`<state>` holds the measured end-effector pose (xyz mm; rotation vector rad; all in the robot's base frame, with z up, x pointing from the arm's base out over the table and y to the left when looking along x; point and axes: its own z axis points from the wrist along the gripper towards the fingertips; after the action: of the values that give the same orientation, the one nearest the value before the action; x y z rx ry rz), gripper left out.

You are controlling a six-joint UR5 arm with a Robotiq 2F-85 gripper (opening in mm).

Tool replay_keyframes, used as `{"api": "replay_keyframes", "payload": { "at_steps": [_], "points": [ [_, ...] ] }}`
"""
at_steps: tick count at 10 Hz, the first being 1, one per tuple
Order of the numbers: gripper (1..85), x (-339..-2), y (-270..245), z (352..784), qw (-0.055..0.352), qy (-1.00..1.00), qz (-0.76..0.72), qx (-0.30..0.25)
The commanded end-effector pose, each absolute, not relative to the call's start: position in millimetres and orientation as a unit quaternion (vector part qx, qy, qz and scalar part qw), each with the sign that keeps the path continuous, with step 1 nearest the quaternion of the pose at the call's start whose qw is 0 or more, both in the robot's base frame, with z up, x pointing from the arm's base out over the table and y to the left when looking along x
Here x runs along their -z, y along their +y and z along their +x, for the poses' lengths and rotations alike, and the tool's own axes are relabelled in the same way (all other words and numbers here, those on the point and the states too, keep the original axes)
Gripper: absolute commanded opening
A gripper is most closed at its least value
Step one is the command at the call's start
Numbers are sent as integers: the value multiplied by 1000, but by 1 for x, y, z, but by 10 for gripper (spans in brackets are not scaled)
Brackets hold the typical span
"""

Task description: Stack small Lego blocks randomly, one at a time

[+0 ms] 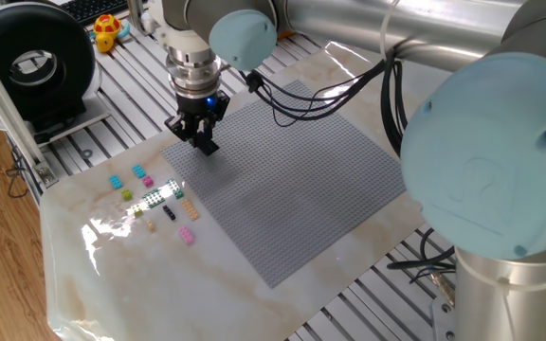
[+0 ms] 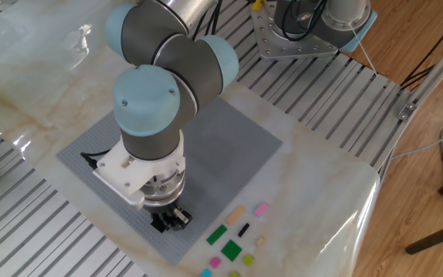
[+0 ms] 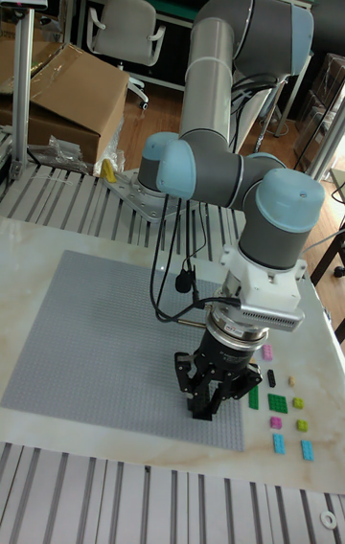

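Several small Lego blocks lie loose on the marble beside the baseplate: cyan (image 1: 116, 182), pink (image 1: 188, 236), green (image 1: 173, 189), black (image 1: 169, 213), and again green (image 2: 231, 249), tan (image 2: 235, 214), pink (image 3: 267, 351), cyan (image 3: 279, 443). My gripper (image 1: 202, 144) hangs low over the near corner of the grey baseplate (image 1: 292, 170), apart from the loose blocks. Its fingers are drawn together on a small dark Lego piece (image 3: 202, 413) at the tips. The gripper (image 2: 171, 221) points straight down, and the wrist hides the plate under it.
A black round device (image 1: 36, 62) and a yellow toy (image 1: 107, 31) sit on the slatted frame behind the marble slab. Black cables (image 1: 292, 99) hang from the arm above the baseplate. The arm's base (image 2: 294, 35) is bolted at the far side.
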<state>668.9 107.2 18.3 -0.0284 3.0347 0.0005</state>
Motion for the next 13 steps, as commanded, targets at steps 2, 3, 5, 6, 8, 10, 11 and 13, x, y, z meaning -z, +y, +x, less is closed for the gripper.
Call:
{"api": "replay_keyframes", "payload": {
  "at_steps": [2, 3, 5, 6, 8, 10, 11, 13],
  "points": [
    [10, -13, 106, 670, 59, 998, -22, -10],
    [10, -12, 106, 670, 59, 998, -22, -9],
    [10, -13, 110, 669, 58, 998, -4, -19],
    [10, -13, 109, 670, 59, 998, 4, -18],
    [10, -13, 109, 670, 59, 998, 7, -19],
    [10, -13, 109, 670, 59, 998, 10, -22],
    [10, -13, 110, 669, 57, 998, 15, -24],
    [10, -12, 111, 669, 55, 998, 19, -26]
  ]
}}
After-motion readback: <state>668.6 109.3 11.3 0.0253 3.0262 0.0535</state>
